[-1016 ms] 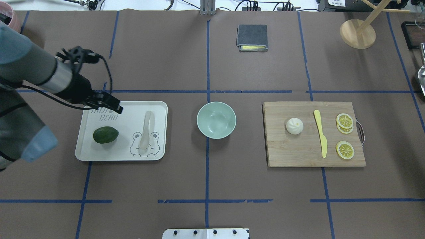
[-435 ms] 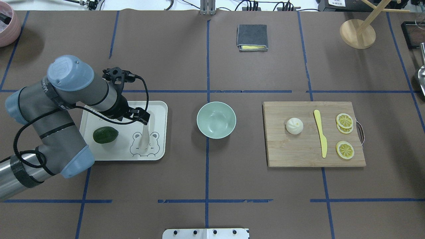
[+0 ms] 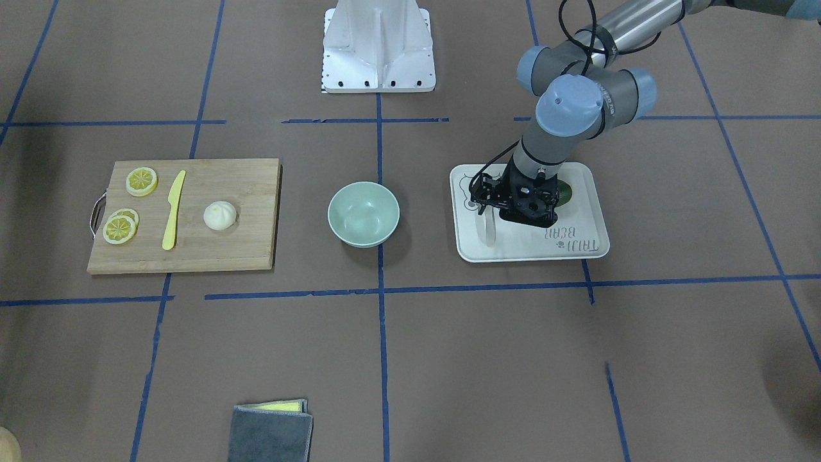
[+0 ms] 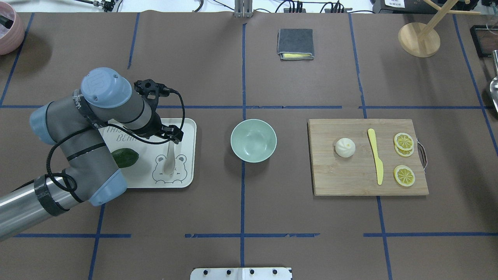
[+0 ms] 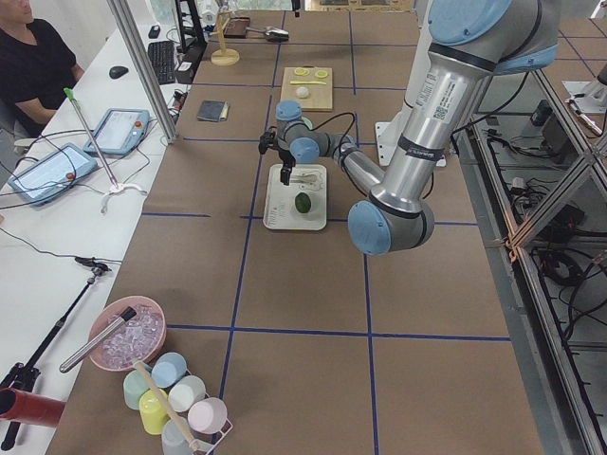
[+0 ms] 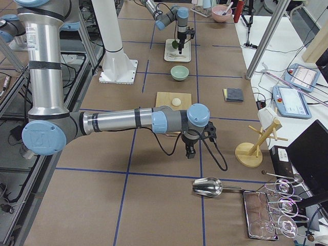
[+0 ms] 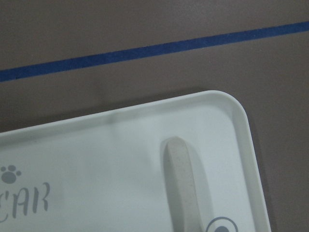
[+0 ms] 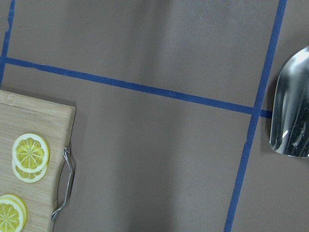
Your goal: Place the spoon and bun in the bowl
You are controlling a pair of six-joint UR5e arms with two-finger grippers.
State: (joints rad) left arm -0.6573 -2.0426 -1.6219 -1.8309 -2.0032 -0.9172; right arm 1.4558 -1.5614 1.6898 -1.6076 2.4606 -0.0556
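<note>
on the left, the left gripper (image 4: 174, 137) is hanging over the white tray (image 4: 187, 128) with the bear drawing, right above the handle end of the spoon (image 4: 170, 159); its fingers are showing only as a dark cluster, so i cannot tell whether they are apart or together, or whether they are touching the handle. the spoon is lying flat on the tray's right half, a pale off-white piece with a short thick handle pointing toward the far edge and an oval scoop resting on the bear's face. in the left wrist view its rounded handle tip (image 7: 181, 183) is looking matte and faintly speckled. a dark green avocado (image 4: 127, 157) is sitting on the same tray, left of the spoon and partly hidden by the arm. toward the middle, the mint-green bowl (image 4: 238, 149) is standing upright on the brown table cover with nothing in it. further right, the bun (image 4: 345, 147), small, round and white with a pleated swirl on top, is resting on the wooden cutting board (image 4: 342, 179), left of a yellow knife (image 4: 376, 155) and the lemon slices (image 4: 404, 141). the right gripper (image 6: 190, 149) is hovering past the board's end, near a metal scoop (image 6: 207, 187); i cannot tell how its fingers are standing.
</note>
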